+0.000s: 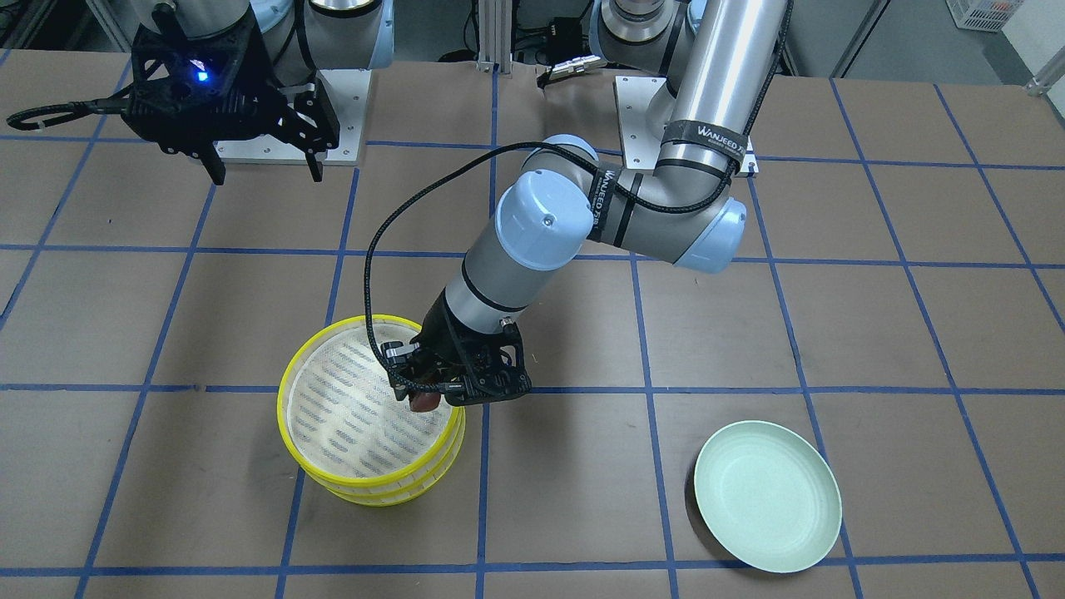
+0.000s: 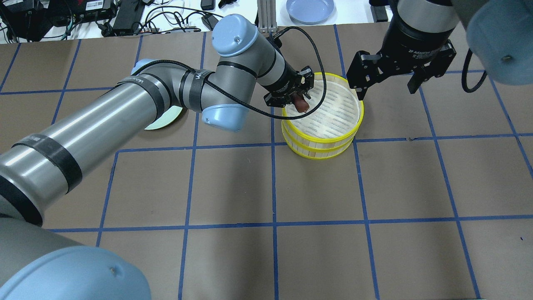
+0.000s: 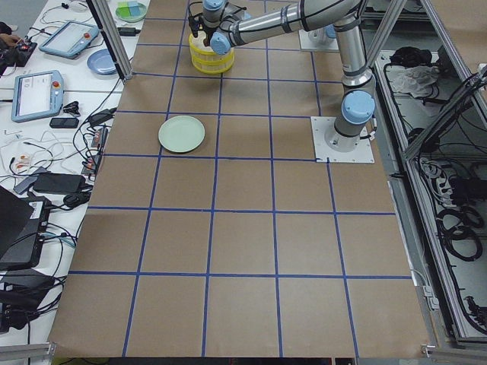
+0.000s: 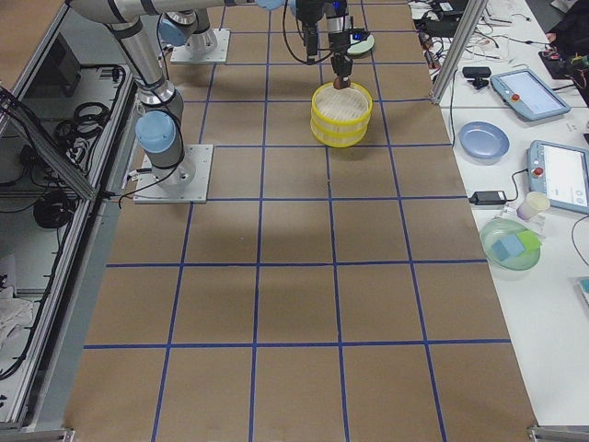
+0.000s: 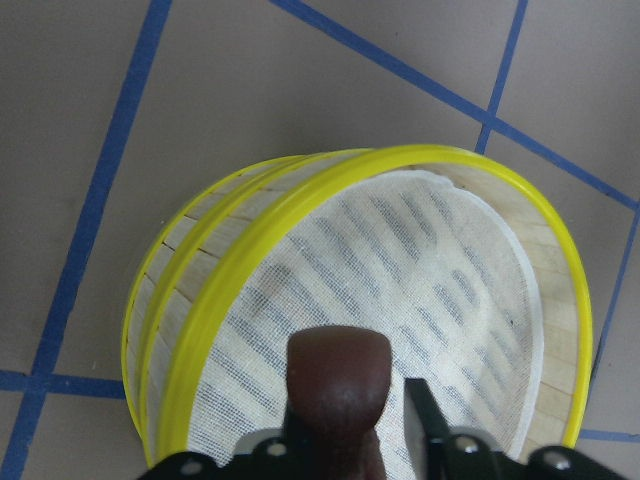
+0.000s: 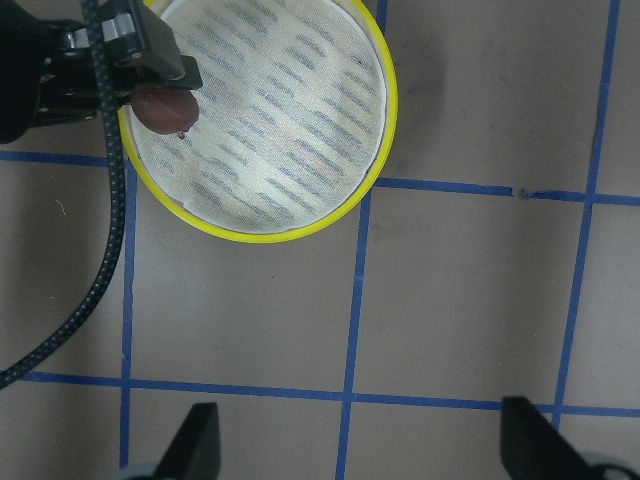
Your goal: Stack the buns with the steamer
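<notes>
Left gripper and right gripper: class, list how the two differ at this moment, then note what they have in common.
The left gripper is opening around the dark reddish-brown bun; the right gripper is open and holds nothing. The left gripper hangs over the steamer's lined inside, near its rim; the right gripper hangs apart from the steamer, over the table. Both are black two-finger grippers, raised off the table.

Steamer point(image 1: 378, 491): yellow rims, white liner, grey dashed stripes. Bun point(image 1: 425, 402): dark reddish-brown. Plate point(image 1: 767, 507): pale green. Table point(image 1: 582, 499): brown, blue grid.
</notes>
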